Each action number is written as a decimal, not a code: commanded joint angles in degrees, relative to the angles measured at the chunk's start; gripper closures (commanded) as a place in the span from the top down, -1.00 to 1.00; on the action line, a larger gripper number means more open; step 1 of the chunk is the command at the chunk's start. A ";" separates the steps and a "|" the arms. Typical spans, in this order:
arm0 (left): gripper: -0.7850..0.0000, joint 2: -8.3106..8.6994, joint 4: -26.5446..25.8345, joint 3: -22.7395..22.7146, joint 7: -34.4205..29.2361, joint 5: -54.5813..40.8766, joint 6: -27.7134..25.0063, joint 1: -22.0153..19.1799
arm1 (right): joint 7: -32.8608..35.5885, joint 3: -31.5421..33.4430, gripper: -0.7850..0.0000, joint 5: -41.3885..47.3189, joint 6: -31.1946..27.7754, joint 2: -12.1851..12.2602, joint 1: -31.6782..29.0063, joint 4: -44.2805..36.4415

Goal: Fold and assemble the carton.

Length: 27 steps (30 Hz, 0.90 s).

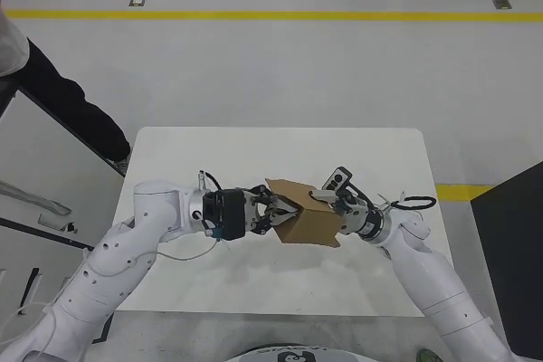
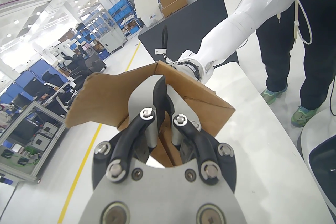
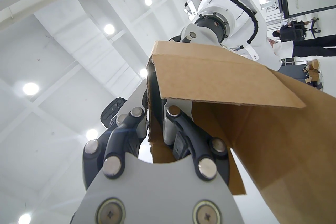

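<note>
A brown carton point(image 1: 303, 219) sits partly folded over the middle of the white table point(image 1: 253, 154), one flap point(image 1: 285, 190) sticking out toward the far side. My left gripper point(image 1: 273, 217) meets it from the left and is shut on nothing; in the left wrist view its black fingertips point(image 2: 161, 93) poke into the carton's open end beside a raised flap point(image 2: 105, 96). My right gripper point(image 1: 330, 206) holds the opposite side, shut on a panel edge point(image 3: 153, 107) of the carton point(image 3: 223, 78). The carton is held up off the tabletop.
A dark cabinet point(image 1: 525, 253) stands off the table's right side. A grey unit point(image 1: 27, 181) stands close to the table's left edge. Bare tabletop lies on the far side of the carton point(image 1: 281, 149) and on its near side point(image 1: 281, 281).
</note>
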 commanded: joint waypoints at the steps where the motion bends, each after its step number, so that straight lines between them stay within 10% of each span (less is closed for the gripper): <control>1: -1.00 0.06 0.30 -0.47 -0.07 -0.12 0.35 -0.17 | -0.12 0.32 -1.00 0.02 -0.13 0.03 0.01 0.18; 27: -1.00 0.19 2.07 -0.94 0.75 -1.92 0.90 -0.93 | 0.49 1.76 -1.00 -0.75 -1.70 0.04 0.28 1.86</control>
